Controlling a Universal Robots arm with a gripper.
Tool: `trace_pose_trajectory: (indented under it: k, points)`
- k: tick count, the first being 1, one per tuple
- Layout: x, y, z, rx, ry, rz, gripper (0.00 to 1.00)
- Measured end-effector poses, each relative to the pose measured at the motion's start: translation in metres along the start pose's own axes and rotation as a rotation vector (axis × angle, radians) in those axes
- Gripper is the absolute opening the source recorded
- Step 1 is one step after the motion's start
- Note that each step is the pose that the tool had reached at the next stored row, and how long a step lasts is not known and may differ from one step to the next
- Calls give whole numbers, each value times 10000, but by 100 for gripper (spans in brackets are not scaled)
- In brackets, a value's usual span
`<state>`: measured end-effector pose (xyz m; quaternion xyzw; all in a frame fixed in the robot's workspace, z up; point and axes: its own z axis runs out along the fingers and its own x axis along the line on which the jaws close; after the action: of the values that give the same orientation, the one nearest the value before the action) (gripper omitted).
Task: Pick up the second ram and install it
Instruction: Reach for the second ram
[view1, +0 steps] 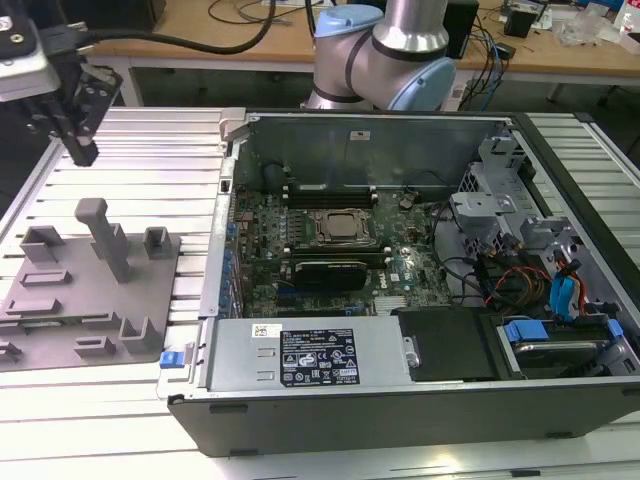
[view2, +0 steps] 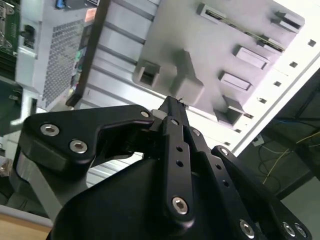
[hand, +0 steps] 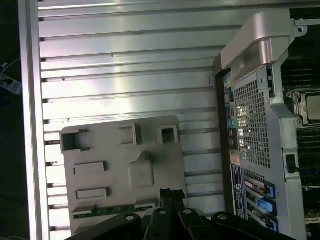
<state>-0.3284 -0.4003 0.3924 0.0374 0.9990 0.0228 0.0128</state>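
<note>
One thin green stick, the second ram (hand: 110, 210), stands on its long edge in a long slot at the edge of the grey fixture plate (hand: 115, 150), so it is not yet picked up and nothing of the installing is done, as far as I can judge. In the first wrist view it shows as a narrow green strip with small dark parts along it. It is seen nearly edge-on there, so I cannot make out a label. The gripper (hand: 171, 192) hangs above the plate well away from this slot, apart from the stick. Its two black fingertips are pressed together with nothing between them. The second wrist view shows the same: the gripper (view2: 172, 102) is clenched and empty, pointing down at the plate. In the exterior view the gripper (view1: 82, 152) is at about eleven o'clock from the tall grey post (view1: 100, 235) of the plate and well above it. The plate rests on the ribbed aluminium table (hand: 125, 65), at nine o'clock from the open computer case (view1: 400, 400). Inside the case, dark memory slots run at twelve and six o'clock of the CPU socket (view1: 340, 226). Whether any of them already holds a stick I cannot tell.
</note>
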Motion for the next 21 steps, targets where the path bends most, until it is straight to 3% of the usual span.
trace_pose_trajectory:
  k: [2,5,14,16,21]
  points:
    - [69,-23,-1,0,1,0,11]
    - [156,-114,-2,0,1,-9,11]
    - [400,-460,11,-1,1,-16,11]
    - [430,-491,12,-2,-1,-19,11]
    - [430,-494,10,0,1,-21,11]
